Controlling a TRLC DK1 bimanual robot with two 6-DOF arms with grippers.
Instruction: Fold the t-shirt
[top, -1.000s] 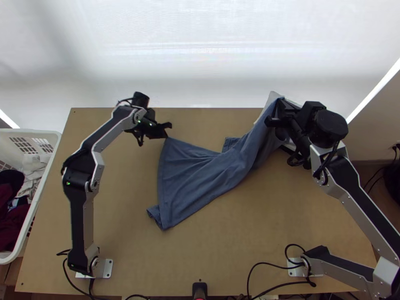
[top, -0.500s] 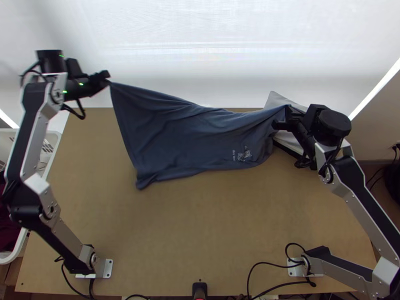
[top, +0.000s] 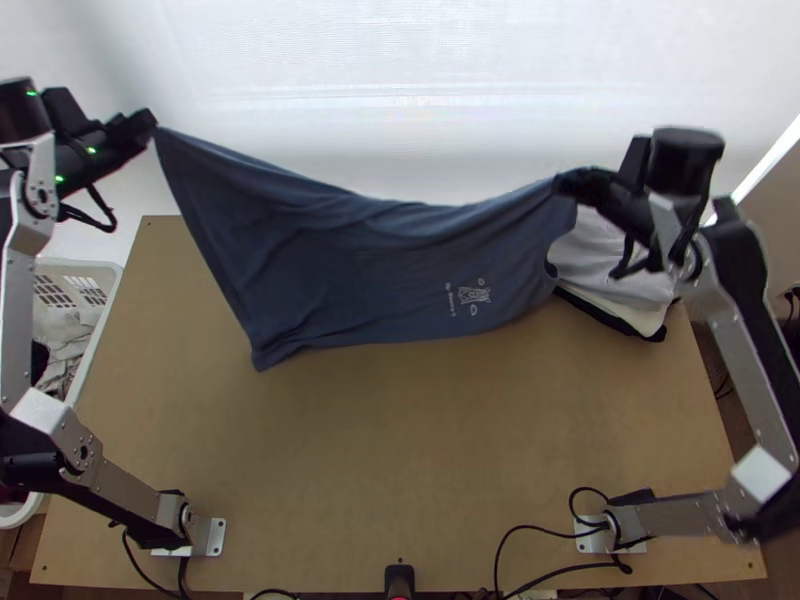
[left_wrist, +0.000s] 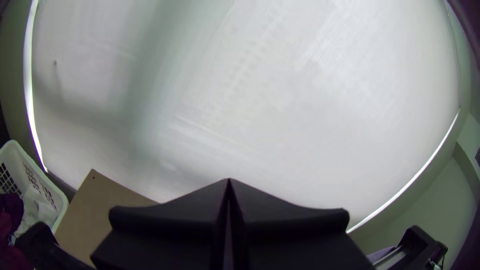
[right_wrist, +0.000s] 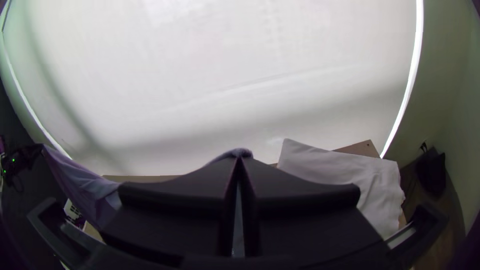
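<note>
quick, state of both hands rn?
Left hand: closed, holding one corner of the blue t-shirt.
Right hand: closed, holding the t-shirt by another upper part.

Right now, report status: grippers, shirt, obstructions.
Left gripper and right gripper shut on opposite ends of blue t-shirt. Stretched between them, unfolded. Possible obstruction: pale cloth pile near right gripper's end.

- T-shirt (top: 350, 265): blue-grey cloth bearing a small pale print (top: 472, 294) towards its right end.
- State: unfolded, stretched lengthwise between two raised, pinched points, with creases running across it.
- Position: hanging over the far part of the desk (top: 400, 450); contact below unclear.
</note>
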